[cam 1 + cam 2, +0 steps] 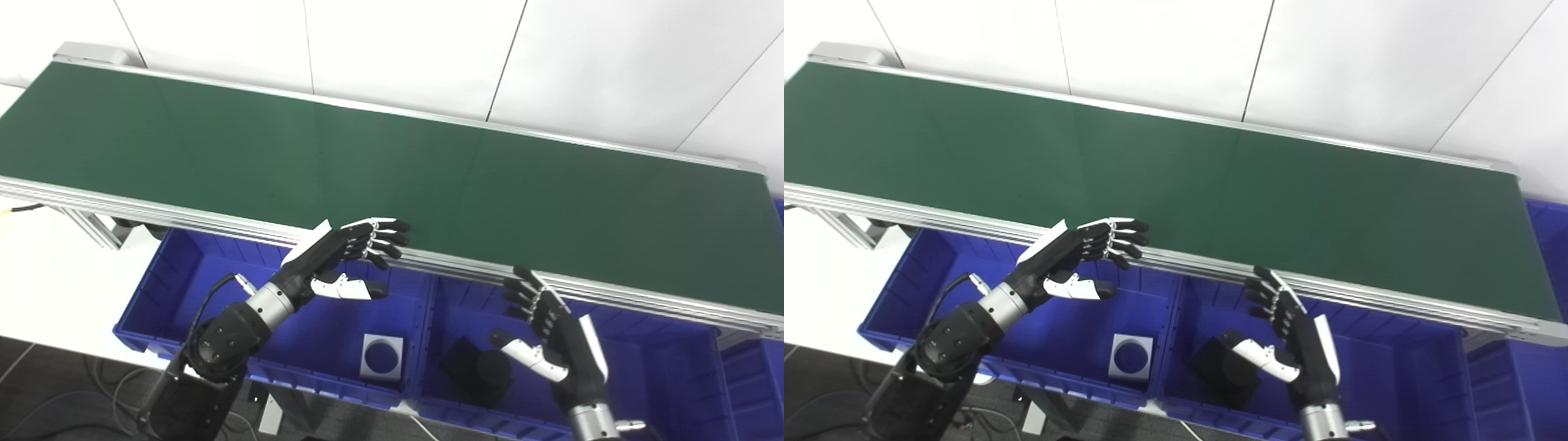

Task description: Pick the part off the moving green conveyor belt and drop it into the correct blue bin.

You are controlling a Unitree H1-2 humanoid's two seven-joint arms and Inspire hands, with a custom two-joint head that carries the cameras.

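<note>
Your green conveyor belt [380, 159] runs bare from its far-left corner to its right end; no part rides on it in either view, so there is nothing yet to reach for. Below its near edge sit the blue bins: the left blue bin [184, 288] holds a grey square part with a round hole [381, 355], and the middle blue bin [649, 361] holds a black blocky part [474, 367]. Judging by those two, expect a stiff, light, smooth-faced piece; take it across opposite flat sides, since slick faces may slip. Your left robot hand [343, 254] hovers at the belt's near edge above the left bin, released, fingers spread and holding nothing. Your right robot hand [551, 331] hangs above the middle bin, just beside the black part, also released and holding nothing.
</note>
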